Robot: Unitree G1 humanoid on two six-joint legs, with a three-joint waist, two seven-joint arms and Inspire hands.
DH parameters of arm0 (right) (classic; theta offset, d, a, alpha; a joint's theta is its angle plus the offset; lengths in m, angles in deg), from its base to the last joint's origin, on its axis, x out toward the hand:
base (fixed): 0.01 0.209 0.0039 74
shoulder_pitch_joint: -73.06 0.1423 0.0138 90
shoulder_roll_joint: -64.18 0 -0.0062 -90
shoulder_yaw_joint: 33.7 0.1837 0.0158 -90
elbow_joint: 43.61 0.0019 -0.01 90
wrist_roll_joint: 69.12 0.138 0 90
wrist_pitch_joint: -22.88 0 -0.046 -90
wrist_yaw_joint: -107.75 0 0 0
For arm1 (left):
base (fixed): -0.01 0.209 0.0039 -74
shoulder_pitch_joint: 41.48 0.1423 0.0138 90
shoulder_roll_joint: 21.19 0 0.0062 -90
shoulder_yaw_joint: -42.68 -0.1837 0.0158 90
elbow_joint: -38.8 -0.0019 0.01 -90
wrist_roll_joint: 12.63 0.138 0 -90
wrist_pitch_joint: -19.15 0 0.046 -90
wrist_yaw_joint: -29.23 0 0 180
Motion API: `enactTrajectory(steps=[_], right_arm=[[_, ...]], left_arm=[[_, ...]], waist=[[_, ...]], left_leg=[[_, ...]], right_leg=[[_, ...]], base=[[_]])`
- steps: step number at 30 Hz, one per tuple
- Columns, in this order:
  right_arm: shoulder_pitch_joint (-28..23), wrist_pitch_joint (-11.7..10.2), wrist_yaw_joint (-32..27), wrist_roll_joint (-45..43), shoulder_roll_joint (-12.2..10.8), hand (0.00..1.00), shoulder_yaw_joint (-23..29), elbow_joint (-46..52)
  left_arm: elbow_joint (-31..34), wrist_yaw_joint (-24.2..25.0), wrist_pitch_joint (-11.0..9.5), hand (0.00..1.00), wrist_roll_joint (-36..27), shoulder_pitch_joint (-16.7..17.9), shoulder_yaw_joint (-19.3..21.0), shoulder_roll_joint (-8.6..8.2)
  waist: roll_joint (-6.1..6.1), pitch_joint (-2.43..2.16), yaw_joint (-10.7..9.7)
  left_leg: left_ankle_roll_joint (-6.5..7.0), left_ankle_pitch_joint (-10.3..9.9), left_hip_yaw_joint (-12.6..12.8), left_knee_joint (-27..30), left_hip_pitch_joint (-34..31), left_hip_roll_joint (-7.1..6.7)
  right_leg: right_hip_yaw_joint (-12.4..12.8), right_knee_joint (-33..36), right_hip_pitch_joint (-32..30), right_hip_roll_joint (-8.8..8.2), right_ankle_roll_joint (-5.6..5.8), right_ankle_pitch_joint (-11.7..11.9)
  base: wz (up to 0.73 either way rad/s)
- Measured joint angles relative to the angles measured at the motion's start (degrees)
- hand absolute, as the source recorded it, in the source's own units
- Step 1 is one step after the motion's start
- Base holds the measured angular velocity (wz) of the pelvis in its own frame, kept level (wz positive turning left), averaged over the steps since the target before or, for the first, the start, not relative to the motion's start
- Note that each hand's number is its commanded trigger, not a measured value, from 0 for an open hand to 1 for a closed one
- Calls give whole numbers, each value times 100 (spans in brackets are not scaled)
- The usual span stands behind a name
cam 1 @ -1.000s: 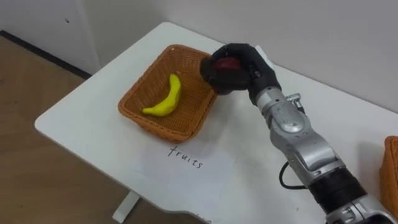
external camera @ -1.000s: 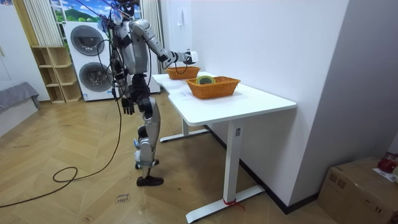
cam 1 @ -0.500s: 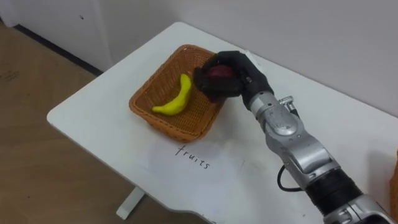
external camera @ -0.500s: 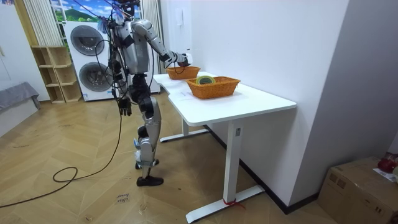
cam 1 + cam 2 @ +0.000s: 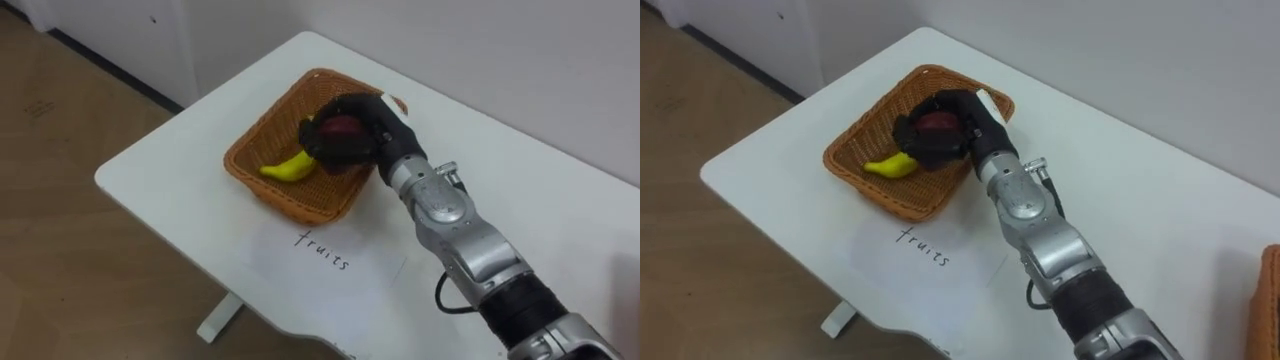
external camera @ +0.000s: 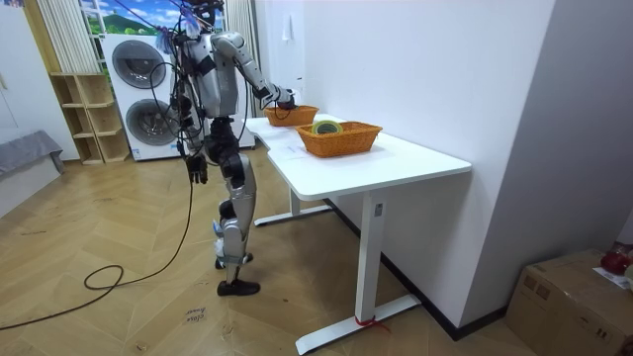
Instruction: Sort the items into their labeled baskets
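A woven orange fruit basket [image 5: 256, 159] stands at the table's left end with a yellow banana [image 5: 289, 166] lying in it. My right hand [image 5: 372, 124] reaches over the basket's inside, its dark fingers curled round a dark red round fruit [image 5: 341, 128] just above the banana's far end. The same hand [image 5: 965, 122] and fruit [image 5: 935, 123] show in the right eye view. In the room view I stand at the table's far end with my right arm stretched to that basket [image 6: 290, 114], while my left hand [image 6: 198, 168] hangs by my hip.
A white paper sheet [image 5: 325, 262] with handwriting lies in front of the fruit basket. A second orange basket [image 6: 339, 137] holding a yellow-green roll [image 6: 326, 126] stands further along the white table [image 6: 396, 163]; its edge [image 5: 1266, 300] shows at my right.
My right hand has carried the red fruit from the basket's far rim to over its inside, lower and nearer the banana. The head camera has shifted.
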Motion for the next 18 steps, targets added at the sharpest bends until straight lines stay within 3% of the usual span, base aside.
enactTrajectory(steps=[5, 18], right_arm=[[-1, 0, 4, 0, -7, 100, -10, -1], [-2, 28, 82, -180, -32, 100, -51, -266]], left_arm=[[28, -2, -1, 0, -3, 11, -4, -1], [5, -25, 47, 0, -2, 31, 1, -37]], waist=[[-10, -7, -15], [-1, -1, 29]], left_leg=[[5, 3, -100, 14, -16, -24], [22, 8, -109, 12, -11, -69]], right_leg=[[-132, 0, 31, -15, 5, -3], [-127, -1, 87, -37, 23, -14]], base=[[9], [1]])
